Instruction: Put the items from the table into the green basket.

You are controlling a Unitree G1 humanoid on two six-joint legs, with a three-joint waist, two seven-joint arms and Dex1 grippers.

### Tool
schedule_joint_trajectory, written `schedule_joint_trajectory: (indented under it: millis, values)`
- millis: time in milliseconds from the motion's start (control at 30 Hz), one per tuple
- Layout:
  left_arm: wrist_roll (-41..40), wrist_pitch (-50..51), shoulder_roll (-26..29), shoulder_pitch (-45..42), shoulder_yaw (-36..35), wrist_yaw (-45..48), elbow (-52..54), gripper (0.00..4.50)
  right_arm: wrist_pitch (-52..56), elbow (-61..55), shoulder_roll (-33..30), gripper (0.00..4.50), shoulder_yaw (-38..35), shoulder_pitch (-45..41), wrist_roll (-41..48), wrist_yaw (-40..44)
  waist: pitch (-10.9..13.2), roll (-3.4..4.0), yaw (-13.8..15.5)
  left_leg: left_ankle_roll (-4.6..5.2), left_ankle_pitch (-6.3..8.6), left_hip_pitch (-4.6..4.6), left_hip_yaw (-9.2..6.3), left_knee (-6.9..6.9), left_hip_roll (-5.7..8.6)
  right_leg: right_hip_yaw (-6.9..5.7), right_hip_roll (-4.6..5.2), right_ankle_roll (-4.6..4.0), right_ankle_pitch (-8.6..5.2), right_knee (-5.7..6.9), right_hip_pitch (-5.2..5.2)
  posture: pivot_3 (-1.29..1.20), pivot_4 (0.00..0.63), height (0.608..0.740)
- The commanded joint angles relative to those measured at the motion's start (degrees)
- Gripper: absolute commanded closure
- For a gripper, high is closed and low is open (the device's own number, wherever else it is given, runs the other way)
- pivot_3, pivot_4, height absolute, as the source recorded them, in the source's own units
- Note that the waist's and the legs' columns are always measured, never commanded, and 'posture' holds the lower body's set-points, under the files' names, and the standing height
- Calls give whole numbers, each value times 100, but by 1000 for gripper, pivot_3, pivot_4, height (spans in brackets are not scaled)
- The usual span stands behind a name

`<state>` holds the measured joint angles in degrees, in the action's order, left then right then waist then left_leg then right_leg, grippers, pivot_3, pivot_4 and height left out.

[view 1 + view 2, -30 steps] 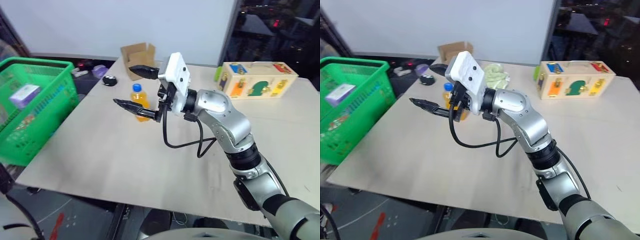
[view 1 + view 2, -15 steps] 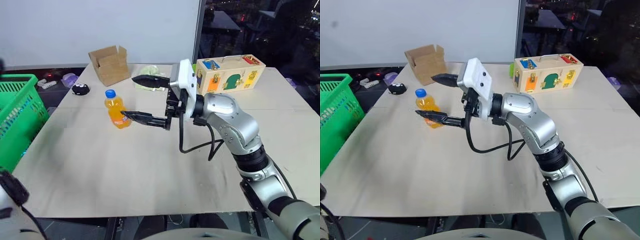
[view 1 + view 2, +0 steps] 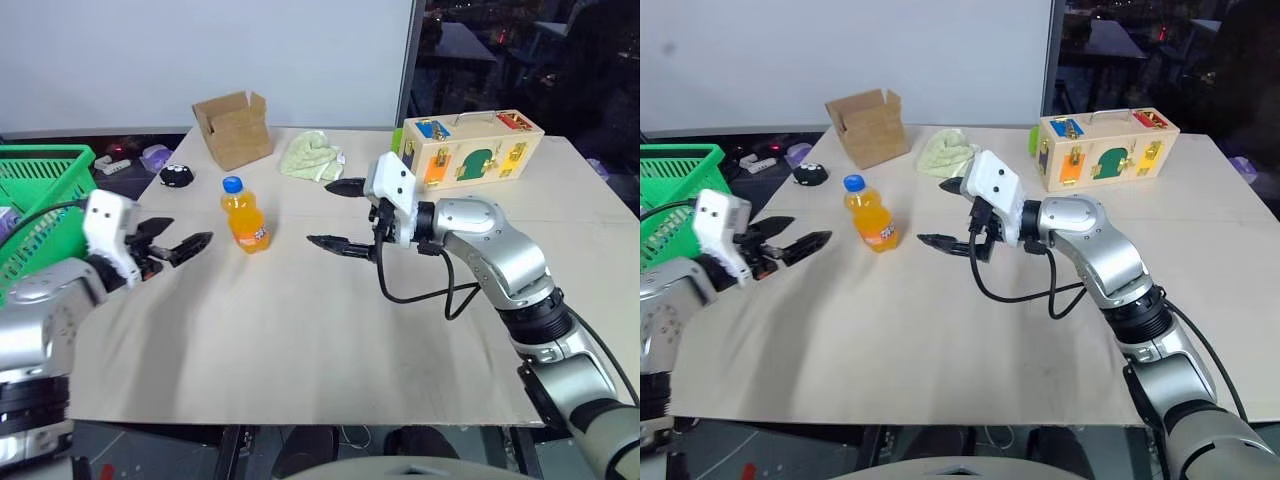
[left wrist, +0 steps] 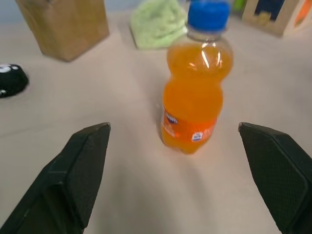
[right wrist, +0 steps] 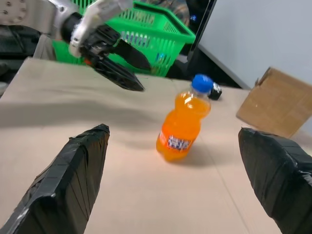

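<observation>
Beige table carries the upright orange-drink bottle between the left gripper and right gripper, both spread empty; smooth, rigid and probably light, it seems best clasped mid-body

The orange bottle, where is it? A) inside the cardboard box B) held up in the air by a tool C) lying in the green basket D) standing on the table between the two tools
D: the orange bottle stands upright on the table, with the left tool and right tool open on either side, neither touching it.
</observation>
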<state>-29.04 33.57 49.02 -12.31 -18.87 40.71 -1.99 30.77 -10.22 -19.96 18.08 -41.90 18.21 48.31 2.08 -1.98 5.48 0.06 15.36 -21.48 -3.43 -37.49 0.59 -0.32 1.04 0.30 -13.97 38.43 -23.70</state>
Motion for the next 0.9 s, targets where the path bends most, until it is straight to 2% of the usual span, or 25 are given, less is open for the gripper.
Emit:
schedule_joint_trajectory:
  millis: [33,233,500,533,633,833,900]
  values:
    - [458,-148,-179,-662,485,-148,-566,89,111,-263,-149,0,-104,-24,25,81,-1,7,-5,0,0,1,3,0,1,2,-3,0,0,0,0,159,0,740]
    - [1044,-569,-487,-1433,1022,-50,-1709,89,282,-483,-304,0,-158,105,68,67,-5,8,-167,1,0,-1,11,-1,17,14,-2,0,0,-3,-1,73,0,740]
    - [1531,-1298,-881,-2222,1345,148,-3083,89,484,-764,-389,0,-235,246,88,-60,-5,7,-359,1,0,-2,9,-8,15,12,5,0,1,1,-1,31,0,740]
    - [1576,-1379,-918,-2298,1356,181,-3239,604,506,-790,-398,0,-244,260,83,-81,-5,7,-372,1,0,-2,9,-11,15,13,5,0,1,1,-1,31,0,740]
    - [1622,-1546,-984,-2383,1346,283,-3441,1470,544,-864,-430,0,-273,317,91,-106,-7,13,-441,2,0,-3,8,-16,14,12,6,0,1,5,-1,8,0,740]
    - [1356,-1669,-963,-2143,984,481,-2977,1470,497,-913,-434,0,-279,362,98,-125,-7,17,-478,3,1,-13,0,-49,12,6,10,1,1,21,0,9,0,740]
    - [1004,-1415,-915,-1956,622,497,-2422,1470,435,-896,-368,0,-267,332,125,-113,-6,17,-494,10,5,-20,-1,-62,9,7,17,1,1,25,-1,15,0,740]
